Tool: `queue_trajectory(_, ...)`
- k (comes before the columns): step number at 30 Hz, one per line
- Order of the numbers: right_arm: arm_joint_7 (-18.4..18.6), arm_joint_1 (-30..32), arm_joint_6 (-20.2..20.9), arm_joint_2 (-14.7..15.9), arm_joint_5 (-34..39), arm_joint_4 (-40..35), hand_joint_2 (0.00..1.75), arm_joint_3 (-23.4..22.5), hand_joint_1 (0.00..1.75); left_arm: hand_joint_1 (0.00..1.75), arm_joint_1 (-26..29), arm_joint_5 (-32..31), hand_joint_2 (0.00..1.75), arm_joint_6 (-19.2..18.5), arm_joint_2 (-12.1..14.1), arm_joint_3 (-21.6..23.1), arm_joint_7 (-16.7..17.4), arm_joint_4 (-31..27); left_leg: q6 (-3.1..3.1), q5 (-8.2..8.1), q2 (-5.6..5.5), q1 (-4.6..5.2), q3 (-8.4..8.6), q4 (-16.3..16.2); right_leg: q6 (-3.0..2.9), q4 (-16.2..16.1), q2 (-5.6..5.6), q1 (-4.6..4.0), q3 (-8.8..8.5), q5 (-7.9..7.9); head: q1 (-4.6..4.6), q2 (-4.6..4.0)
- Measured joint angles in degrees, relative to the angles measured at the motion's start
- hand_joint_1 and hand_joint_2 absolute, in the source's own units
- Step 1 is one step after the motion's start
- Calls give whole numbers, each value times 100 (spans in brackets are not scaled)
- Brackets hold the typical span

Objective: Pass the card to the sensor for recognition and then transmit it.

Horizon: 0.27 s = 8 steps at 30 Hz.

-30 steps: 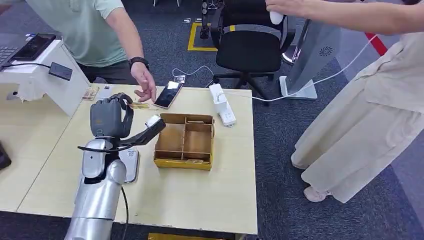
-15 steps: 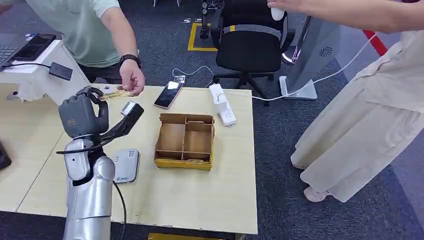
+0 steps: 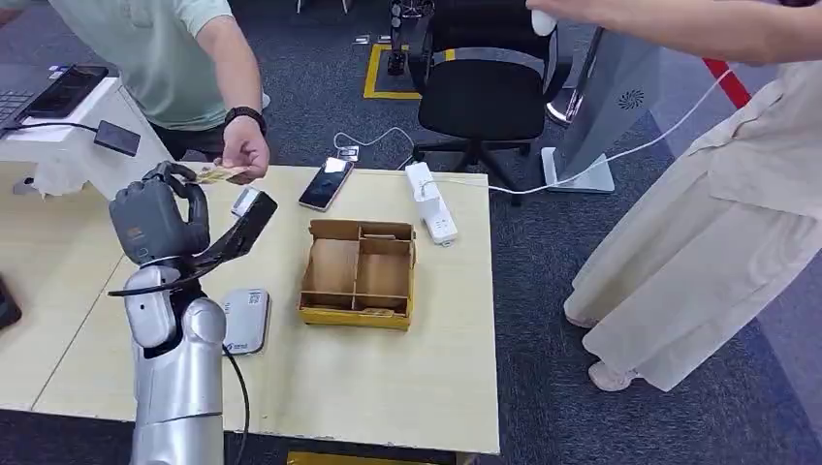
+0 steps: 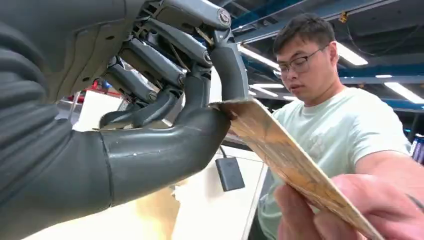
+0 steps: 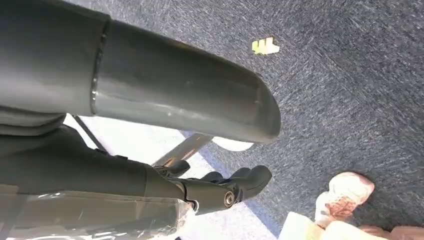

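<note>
I've got the left robot hand [image 3: 155, 221] pinching one end of the card [image 4: 280, 155] while the person's hand [image 3: 244, 155] holds the other, mid-handover I guess; right robot hand [image 5: 220, 187] hangs empty, fingers loosely apart.

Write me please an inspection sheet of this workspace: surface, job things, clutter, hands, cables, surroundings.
Surface: light wooden table, bare at the near edge.
Job's things: card pinched by the left hand at one end, a person's hand on the other end; sensor lying flat on the table.
Clutter: divided wooden box, phone, power strip.
Hands: left raised, gripping the card; right hand hanging above the carpet, holding nothing.
Cables: white cable running from the power strip across the carpet.
Surroundings: black office chair; second person standing on the right.
</note>
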<state>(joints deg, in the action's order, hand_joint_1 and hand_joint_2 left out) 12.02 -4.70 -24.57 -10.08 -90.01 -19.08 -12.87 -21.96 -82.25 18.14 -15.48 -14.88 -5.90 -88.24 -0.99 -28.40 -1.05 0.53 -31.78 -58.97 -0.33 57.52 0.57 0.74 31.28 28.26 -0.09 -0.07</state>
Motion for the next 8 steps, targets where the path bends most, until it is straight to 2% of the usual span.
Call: queue_trajectory(8,0,-1,-7,0,0,0,0,0,0,0,-4,57,175,-15,-33,24,-109,0,0,0,0,-1,0,0,0,0,0,0,0,0,-2,0)
